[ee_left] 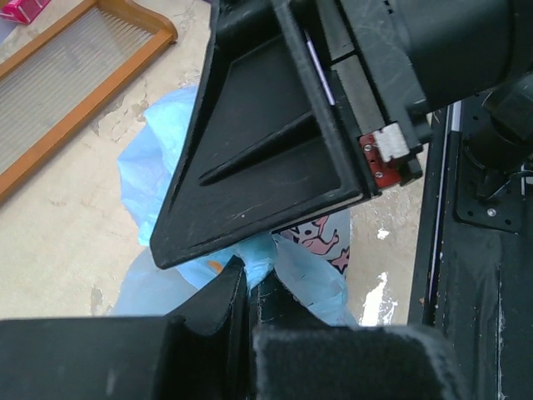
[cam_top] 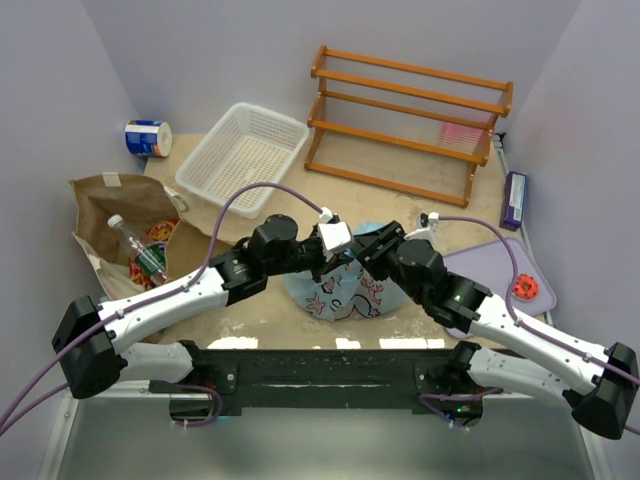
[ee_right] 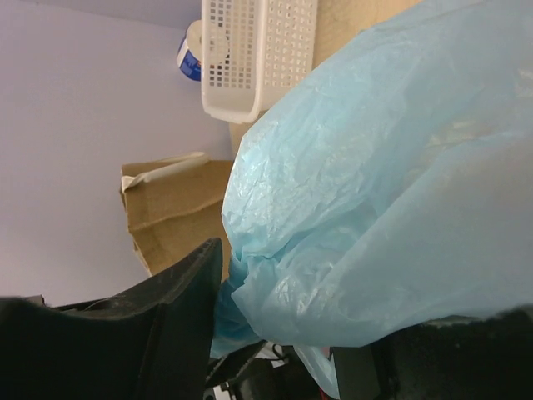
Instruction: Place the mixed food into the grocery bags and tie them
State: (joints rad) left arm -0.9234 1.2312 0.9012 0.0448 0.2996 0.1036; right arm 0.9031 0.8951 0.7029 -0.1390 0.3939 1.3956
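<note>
Step in hand: tying the light blue plastic bag [cam_top: 345, 290]. It sits mid-counter [cam_top: 420, 205], just ahead of the arm bases, with both arms converged on its top.

- Left pincer [ee_left: 252, 279]: narrow, clamped on a twisted strand of the blue film. Clear in the left wrist view.
- Right pincer [cam_top: 372, 248]: just beside the left one, right over the bag top. In the right wrist view the film billows across the gap between its fingers. Can't tell if it's actually gripping or only straddling the film.
- Bag contents: not visible, the film is bunched and the arms cover it.
- Brown paper bag [cam_top: 120, 205]: well apart at far left, mouth open, not tied. Clear bottle [cam_top: 135, 250] and red packet [cam_top: 160, 233] show in the opening.

My read: the loading looks mostly done, and the blue bag's knot is in progress but not closed.

Next move needs:
- Right pincer confirms a firm hold on the second strand.
- The two strands cross and pull through without the thin film slipping or tearing.
- Pincer tips are nearly touching each other, so collision risk is real. Keep motions small and opposed.
- Paper bag closure comes after.
</note>
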